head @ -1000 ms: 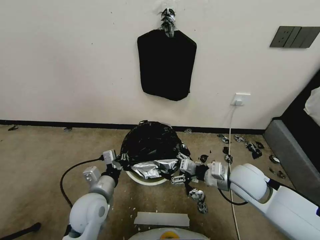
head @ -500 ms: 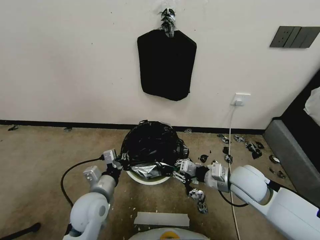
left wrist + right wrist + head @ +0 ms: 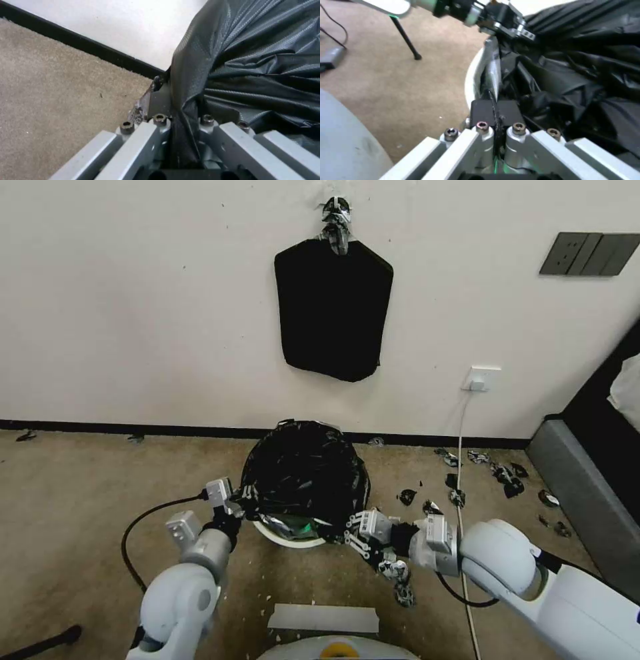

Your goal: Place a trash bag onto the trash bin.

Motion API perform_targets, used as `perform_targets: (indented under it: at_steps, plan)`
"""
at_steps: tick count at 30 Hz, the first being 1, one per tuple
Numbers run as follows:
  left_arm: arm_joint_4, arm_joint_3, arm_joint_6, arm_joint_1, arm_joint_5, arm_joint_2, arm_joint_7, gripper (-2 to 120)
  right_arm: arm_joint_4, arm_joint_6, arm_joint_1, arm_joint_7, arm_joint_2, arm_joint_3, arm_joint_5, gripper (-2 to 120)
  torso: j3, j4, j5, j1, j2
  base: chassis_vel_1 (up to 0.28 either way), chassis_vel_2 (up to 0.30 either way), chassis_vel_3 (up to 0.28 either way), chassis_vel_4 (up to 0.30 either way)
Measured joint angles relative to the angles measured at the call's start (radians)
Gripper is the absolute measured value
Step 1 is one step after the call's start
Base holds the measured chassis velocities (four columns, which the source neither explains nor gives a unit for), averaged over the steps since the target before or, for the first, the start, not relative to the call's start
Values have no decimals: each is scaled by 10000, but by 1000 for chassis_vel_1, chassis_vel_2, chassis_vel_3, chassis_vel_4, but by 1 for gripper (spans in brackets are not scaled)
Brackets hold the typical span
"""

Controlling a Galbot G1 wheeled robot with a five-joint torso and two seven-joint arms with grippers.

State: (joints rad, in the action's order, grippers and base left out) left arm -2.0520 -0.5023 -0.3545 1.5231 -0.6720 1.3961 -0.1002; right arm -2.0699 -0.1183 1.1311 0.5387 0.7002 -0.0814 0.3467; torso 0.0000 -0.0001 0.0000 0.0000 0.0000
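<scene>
The glossy black trash bag point(image 3: 303, 470) is spread over the cream-white trash bin point(image 3: 293, 540), hiding all but the near rim. My left gripper point(image 3: 245, 499) is shut on the bag's edge at the bin's left side; the left wrist view shows the black film point(image 3: 246, 65) pinched between the pads. My right gripper point(image 3: 351, 527) is shut on the bag's edge at the near right of the bin. In the right wrist view the bag point(image 3: 573, 75) runs from my closed pads along the white rim point(image 3: 471, 80) to the left gripper point(image 3: 506, 21) on the far side.
A flat black bundle of bags point(image 3: 333, 307) hangs on the wall above the bin. Torn black scraps point(image 3: 493, 470) litter the carpet to the right, more by my right wrist point(image 3: 398, 573). A white cable point(image 3: 461, 460) drops from a wall socket. A grey sofa edge point(image 3: 580, 500) stands far right.
My right gripper has just shut on the bag's edge at the near rim. The silvery crumpled patch at the front has nearly vanished. The left gripper has stayed put.
</scene>
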Motion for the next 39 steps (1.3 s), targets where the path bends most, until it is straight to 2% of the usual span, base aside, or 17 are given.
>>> perform_targets:
  at_steps: [14, 23, 39]
  plan:
    - [-120, -24, -204, -175, -676, 76, -519, 3, 99, 352, 340, 511, 25, -73, -10, 0, 0, 0, 0, 0, 0, 0, 0, 0, 0]
    - [-298, -35, -319, -191, -1080, 190, -769, 3, 511, 547, 415, 656, 167, -382, -541, 0, 0, 0, -1, 0, 0, 0, 0, 0, 0]
    - [-1194, -123, -1626, 181, -2387, 395, -1744, 3, 2058, 1097, 353, 413, 917, -343, -1379, 0, 0, 1, 0, 0, 0, 0, 0, 0, 0]
